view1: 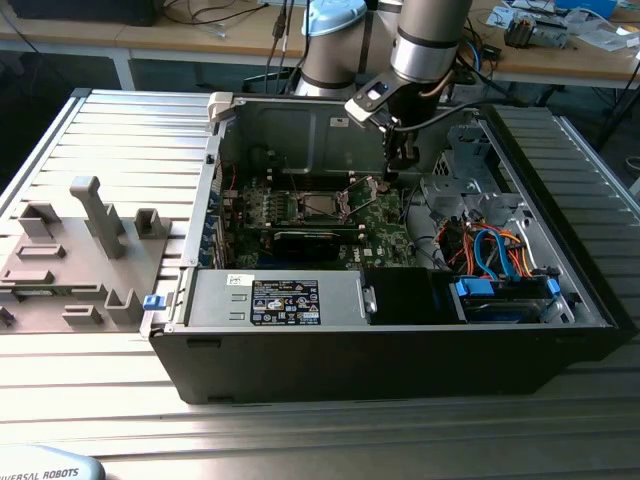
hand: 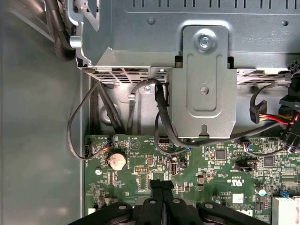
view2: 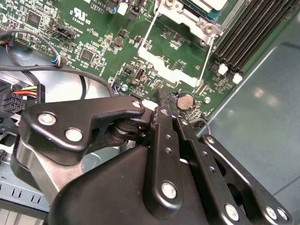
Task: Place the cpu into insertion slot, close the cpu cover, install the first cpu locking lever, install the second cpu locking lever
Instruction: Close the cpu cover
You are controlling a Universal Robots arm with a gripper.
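My gripper (view1: pixel 400 165) hangs inside the open computer case, just to the exterior view's right of the cpu socket (view1: pixel 320 206). In both wrist views its black fingers (view2: pixel 164 136) are pressed together with nothing between them. The fingertips (hand: pixel 157 185) hover over the green board (hand: pixel 220 173), close to a round coin battery (view2: pixel 186 100). At the edge of the second wrist view the socket's silvery frame (view2: pixel 180 16), likely the cpu cover, surrounds a pale flat piece (view2: pixel 206 4) that looks like the cpu. A silvery part (view1: pixel 358 190) stands tilted beside the socket.
The case's grey back wall (view1: pixel 300 125) stands behind the socket. A metal bracket (hand: pixel 202 79) and black cables (hand: pixel 161 117) sit near the gripper. Memory slots (view2: pixel 253 28) border the socket. Drive bays with coloured cables (view1: pixel 490 245) fill the case's right. A grey fixture plate (view1: pixel 80 250) lies outside, left.
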